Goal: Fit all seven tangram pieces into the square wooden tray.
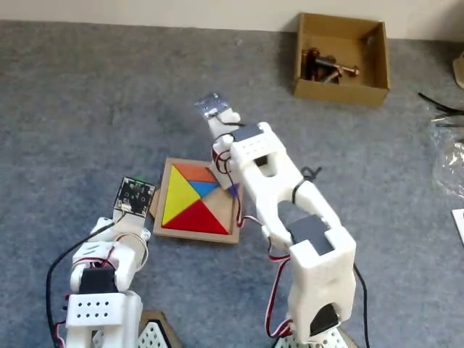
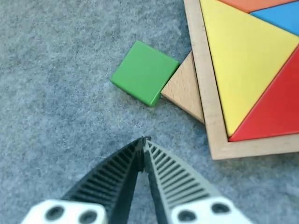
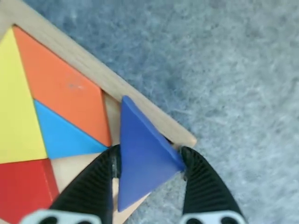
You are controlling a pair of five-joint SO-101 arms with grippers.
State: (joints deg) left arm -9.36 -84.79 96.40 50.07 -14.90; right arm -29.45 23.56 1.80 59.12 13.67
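The square wooden tray (image 1: 194, 237) lies on the grey carpet between the arms. In it sit a yellow triangle (image 1: 177, 194), a red triangle (image 1: 199, 219), an orange piece (image 3: 65, 86) and a light blue triangle (image 3: 63, 137). My right gripper (image 3: 149, 154) is shut on a dark blue triangle (image 3: 140, 161), held tilted over the tray's rim (image 3: 84, 63) beside an unfilled corner. A green square (image 2: 145, 72) and a plain wooden triangle (image 2: 186, 89) rest on the carpet just outside the tray's rim (image 2: 195, 23). My left gripper (image 2: 144, 140) is shut and holds nothing, a short way from the green square.
A cardboard box (image 1: 341, 58) with small metal parts stands at the far right. Black cables (image 1: 442, 109) and a clear plastic bag (image 1: 451, 167) lie at the right edge. Bare carpet stretches left of and behind the tray.
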